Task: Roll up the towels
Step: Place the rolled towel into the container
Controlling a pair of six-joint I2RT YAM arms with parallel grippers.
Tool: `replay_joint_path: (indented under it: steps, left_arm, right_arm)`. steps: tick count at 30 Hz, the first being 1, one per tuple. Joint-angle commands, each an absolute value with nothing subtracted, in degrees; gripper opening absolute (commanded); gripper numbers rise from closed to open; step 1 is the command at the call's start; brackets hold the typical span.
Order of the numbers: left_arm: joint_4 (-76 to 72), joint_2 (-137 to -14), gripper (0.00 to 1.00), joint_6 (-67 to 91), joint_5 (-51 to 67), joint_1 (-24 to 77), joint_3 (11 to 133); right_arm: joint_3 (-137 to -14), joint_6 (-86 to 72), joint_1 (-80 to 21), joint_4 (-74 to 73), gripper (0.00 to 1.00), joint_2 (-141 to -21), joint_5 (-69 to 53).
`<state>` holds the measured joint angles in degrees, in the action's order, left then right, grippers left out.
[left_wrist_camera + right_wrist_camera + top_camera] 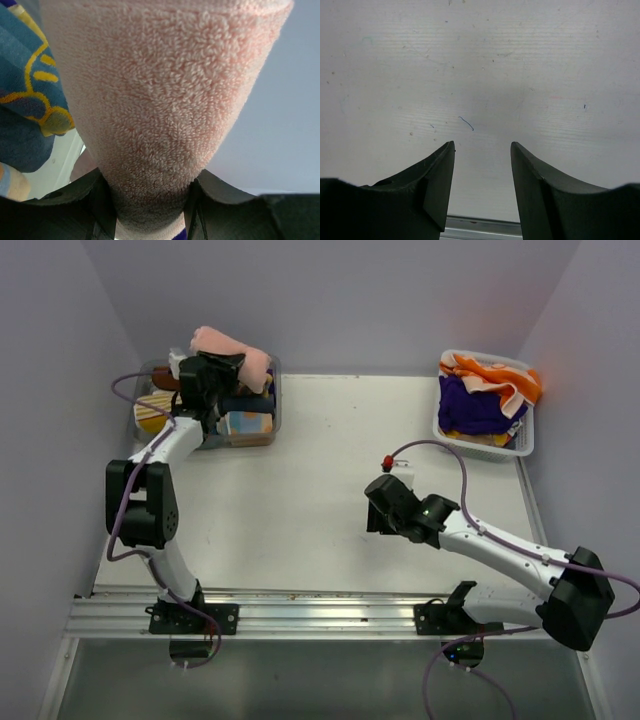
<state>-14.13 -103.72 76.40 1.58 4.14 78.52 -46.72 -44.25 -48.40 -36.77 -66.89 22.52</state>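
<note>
Top view: we log left pincer (222, 368) above the far-left bin (272, 422), clamping the pink towel (238, 348); other towels (478, 402) sit in the far-right basket (523, 446). Left wrist: terry fills the jaws. Right wrist: right pincer (482, 145) spread, empty, above desk (480, 65).

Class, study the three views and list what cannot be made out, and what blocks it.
- Left wrist view: the pink towel held in the left gripper fills the frame; what lies under it is hidden.
- Top view: the left arm covers part of the clear bin, so its contents cannot be counted.
- Top view: in the white basket, anything beneath the orange towel and purple towel is buried.
</note>
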Motion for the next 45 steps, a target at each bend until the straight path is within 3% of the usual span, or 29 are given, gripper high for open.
replay_joint_path:
  steps: [1, 15, 24, 45]
  left_arm:
    - [-28.4, -104.3, 0.17, 82.3, 0.3, 4.6, 75.6]
    - [-34.9, -108.8, 0.19, 86.9, -2.8, 5.6, 74.2]
    - [-38.1, -108.1, 0.20, 90.9, -7.4, 7.4, 65.6]
    - [-25.1, -100.7, 0.21, 99.8, -22.1, 12.2, 58.0]
  right_arm:
    - [-49.7, -43.0, -48.4, -38.1, 0.53, -67.8, 22.3]
    - [-51.5, -41.1, -48.4, -38.7, 0.53, -71.5, 21.7]
    - [-52.2, -40.3, -48.4, -38.3, 0.53, -72.2, 21.4]
    - [-52.5, -40.9, -48.3, -40.5, 0.53, -69.3, 21.8]
